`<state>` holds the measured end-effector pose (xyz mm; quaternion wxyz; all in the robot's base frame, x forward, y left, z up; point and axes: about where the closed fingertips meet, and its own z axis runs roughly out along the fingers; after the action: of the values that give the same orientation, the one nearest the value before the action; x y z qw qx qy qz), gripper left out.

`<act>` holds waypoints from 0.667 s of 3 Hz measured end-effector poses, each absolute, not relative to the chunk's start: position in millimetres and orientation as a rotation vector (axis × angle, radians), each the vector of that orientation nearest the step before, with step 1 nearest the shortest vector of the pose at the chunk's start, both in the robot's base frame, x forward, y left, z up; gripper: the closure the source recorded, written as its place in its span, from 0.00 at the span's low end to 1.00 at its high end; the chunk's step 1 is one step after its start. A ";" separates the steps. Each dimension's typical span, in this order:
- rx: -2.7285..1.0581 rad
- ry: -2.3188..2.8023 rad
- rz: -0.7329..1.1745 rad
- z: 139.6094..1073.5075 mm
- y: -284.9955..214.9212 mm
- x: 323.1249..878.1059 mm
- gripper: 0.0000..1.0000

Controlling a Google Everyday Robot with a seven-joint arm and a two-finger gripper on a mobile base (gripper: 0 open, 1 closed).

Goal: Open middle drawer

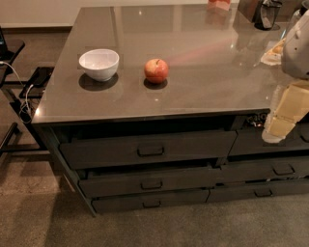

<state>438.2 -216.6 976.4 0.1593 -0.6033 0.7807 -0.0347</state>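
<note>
The middle drawer (149, 181) is the wide dark-grey front of medium height in the left column of the counter, with a small loop handle (151, 184) at its centre. A thin dark gap runs along the top of its front. Above it is the taller top drawer (147, 149) and below it the thin bottom drawer (150, 200). My gripper (276, 131), cream-coloured and pointing down, hangs at the far right in front of the counter's edge. It is over the right column of drawers, well to the right of the middle drawer's handle and apart from it.
On the grey countertop (193, 87) stand a white bowl (99, 63) and a red apple (156, 71). More items sit at the back right (264, 12). A second column of drawers (270, 169) is at the right. Dark furniture and cables (19, 91) stand at the left.
</note>
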 end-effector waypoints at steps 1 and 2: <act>-1.724 2.231 -0.099 976.4 -216.6 438.2 0.00; -1.741 2.197 -0.094 970.4 -215.8 434.8 0.00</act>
<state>434.8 -215.8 970.4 0.1678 -0.6119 0.7722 -0.0331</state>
